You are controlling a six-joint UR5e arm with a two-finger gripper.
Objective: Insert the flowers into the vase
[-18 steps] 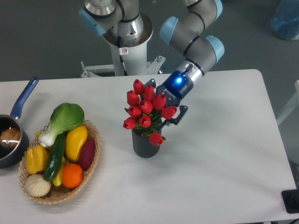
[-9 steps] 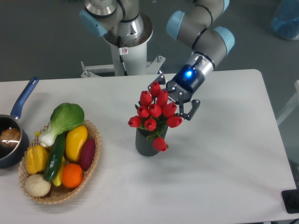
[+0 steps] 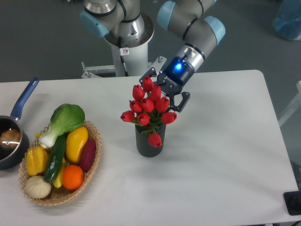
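The tulips (image 3: 147, 109) stand in the vase (image 3: 150, 141) at table centre, one bloom drooping over its rim. The gripper (image 3: 165, 95), at their 1 o'clock, looks spread, holding nothing. Light, floppy, top-heavy: take them by the tied stems.

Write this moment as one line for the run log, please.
stage: withdrawal | flowers: stems in vase, one bloom over rim | tool: open, behind blooms | vase: upright on table
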